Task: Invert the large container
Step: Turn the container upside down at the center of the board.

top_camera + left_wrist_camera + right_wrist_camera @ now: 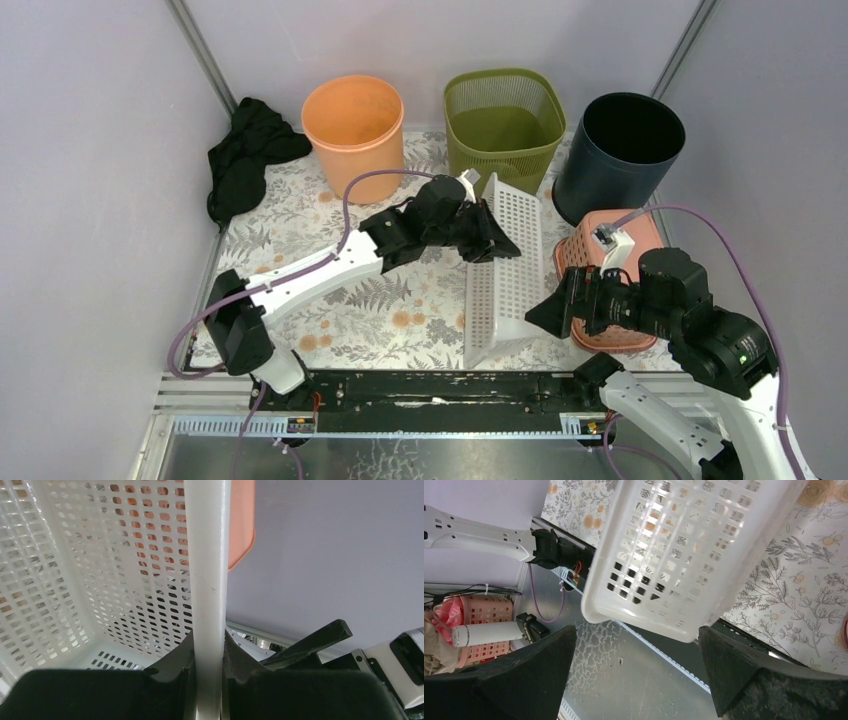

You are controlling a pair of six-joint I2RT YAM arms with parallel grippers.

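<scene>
**The basket hangs on its side between the two tools**

The big white plastic basket with little holes (505,275) is not flat. It is held up in the air, tipped on its side, above the flowery tabletop (380,300). Its long way runs from the near edge, by the arms, to the far side where the bins stand.

The left tool (208,647) is nearly shut and pinches the top rim of the basket. The rim goes straight up between its two fingers. From the left wrist you can look into the hollow inside of the basket.

The right tool (540,312) is on the other side, just beside the near end of the basket. It is wide open and holds nothing. From the right wrist, the low end of the basket sits between its fingers (531,680) but does not touch them.

So the left arm is the one with a hold, and the basket is about half way over. I think the next move must tip the top rim on over the long bottom edge, so the open mouth comes down flat.
</scene>
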